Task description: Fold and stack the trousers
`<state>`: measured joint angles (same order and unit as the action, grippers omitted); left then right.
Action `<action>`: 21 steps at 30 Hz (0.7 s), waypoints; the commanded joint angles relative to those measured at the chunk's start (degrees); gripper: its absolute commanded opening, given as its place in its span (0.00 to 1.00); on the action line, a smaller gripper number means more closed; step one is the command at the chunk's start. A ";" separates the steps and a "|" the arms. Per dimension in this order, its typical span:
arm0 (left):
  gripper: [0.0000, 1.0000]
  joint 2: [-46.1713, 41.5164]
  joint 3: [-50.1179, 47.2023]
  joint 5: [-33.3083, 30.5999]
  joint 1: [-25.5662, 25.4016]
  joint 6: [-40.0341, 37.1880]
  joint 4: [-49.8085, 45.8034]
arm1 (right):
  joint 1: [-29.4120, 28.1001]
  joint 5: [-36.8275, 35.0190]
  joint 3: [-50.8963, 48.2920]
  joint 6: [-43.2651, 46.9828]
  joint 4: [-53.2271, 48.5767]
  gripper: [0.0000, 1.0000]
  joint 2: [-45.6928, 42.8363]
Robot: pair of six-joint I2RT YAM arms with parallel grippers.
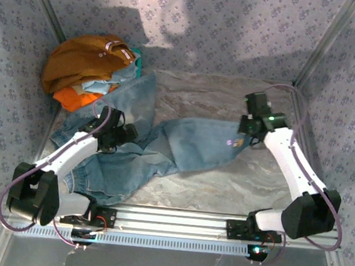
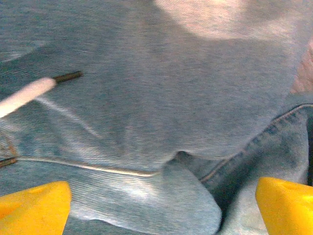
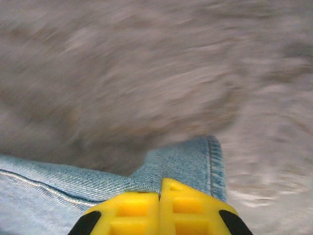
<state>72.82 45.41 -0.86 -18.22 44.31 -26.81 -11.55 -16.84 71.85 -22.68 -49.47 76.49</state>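
The trousers (image 1: 189, 143), faded blue jeans, lie spread over the table. One leg runs up toward the back left, and the other stretches right. My right gripper (image 1: 248, 132) is at the right leg's end. In the right wrist view its yellow fingers (image 3: 190, 203) are pressed together on the hem of the trousers (image 3: 195, 156), and the blurred table lies beyond. My left gripper (image 1: 124, 134) hovers over the middle of the jeans. Seen from the left wrist, the left gripper (image 2: 161, 210) stands wide open just above wrinkled denim (image 2: 146, 98), and nothing is pinched between its fingers.
A pile sits at the back left corner: a mustard-brown garment (image 1: 84, 61) on an orange cloth (image 1: 77, 100) with pale blue fabric (image 1: 100, 86). Patterned walls close in the marbled table (image 1: 231, 97). A metal rail (image 1: 175, 224) runs along the near edge.
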 commanded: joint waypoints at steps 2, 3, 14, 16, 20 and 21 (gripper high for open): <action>0.96 2.44 4.80 0.53 -2.64 -4.13 -0.55 | 9.67 -5.39 3.09 -1.95 1.14 0.66 0.26; 0.96 2.67 5.35 0.68 -3.21 -4.81 -0.86 | 10.20 -6.61 4.52 -2.13 0.16 0.69 0.85; 0.97 4.08 4.87 -3.42 -16.29 -2.96 -0.90 | 2.19 12.23 -11.86 -4.70 9.60 0.55 -2.50; 0.97 5.76 4.48 -3.56 -18.20 -1.29 1.31 | 0.31 15.93 -13.47 -6.60 12.97 0.23 0.71; 0.97 9.62 5.45 -3.61 -20.40 0.62 4.25 | -1.45 19.67 -10.50 -7.86 17.50 0.00 11.18; 0.97 10.33 5.57 -3.49 -20.63 0.91 4.88 | -1.67 20.56 -9.06 -7.95 17.79 0.00 14.12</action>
<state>81.41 49.98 -3.05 -38.06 42.89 -24.64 -12.84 -2.24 59.72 -28.38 -36.56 85.17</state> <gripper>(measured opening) 0.970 0.058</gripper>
